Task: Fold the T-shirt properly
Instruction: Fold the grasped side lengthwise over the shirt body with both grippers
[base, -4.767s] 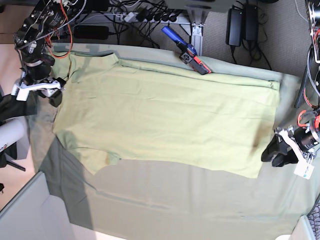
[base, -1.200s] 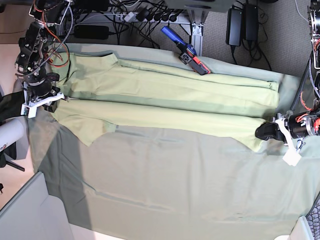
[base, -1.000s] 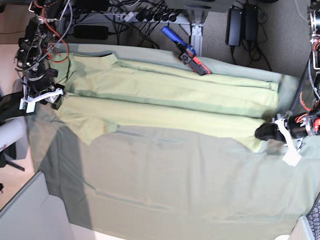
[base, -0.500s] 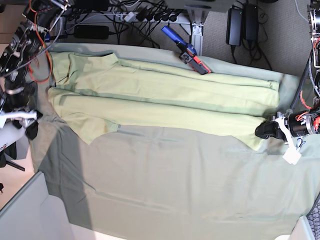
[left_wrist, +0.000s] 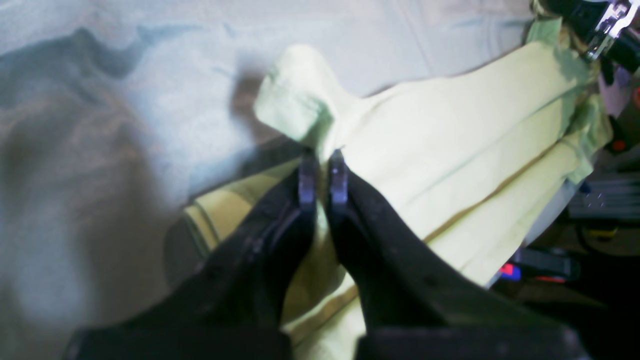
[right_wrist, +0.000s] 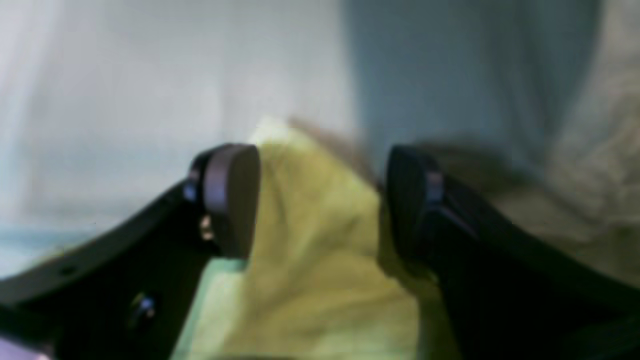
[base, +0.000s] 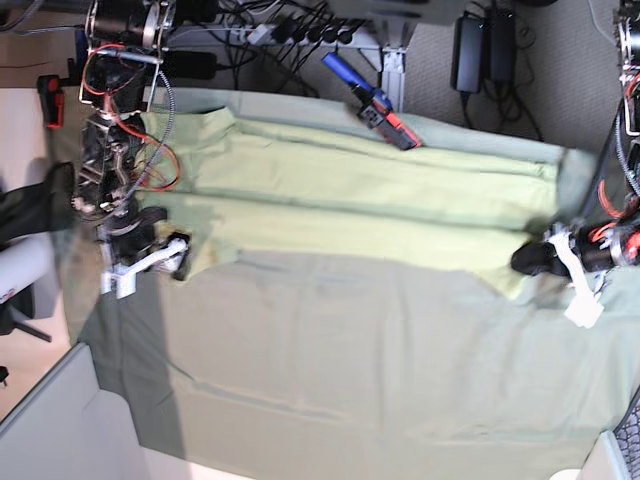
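Claw on the left arm (left_wrist: 320, 172), low centre in its wrist view, has its tips nearly together on the hem corner of the T-shirt (base: 350, 205); it looks pinched on the cloth there. At the right edge of the base view that claw (base: 528, 262) sits on the shirt's lower right corner. The right claw (right_wrist: 320, 200) stands wide apart with yellow-green cloth between its pads but not gripped; in the base view it is at the left (base: 170, 256), over the sleeve end.

The shirt lies across the upper half of the base view on a grey-green sheet (base: 380, 370) that covers the tabletop, its near long edge already turned over into a narrow band.

As I judge it, the step in hand is taking the sleeve corner. To do it well, the right claw should close low on the sleeve cloth alone, without catching the sheet beneath, and both arms should then lift together so the fold line stays straight.
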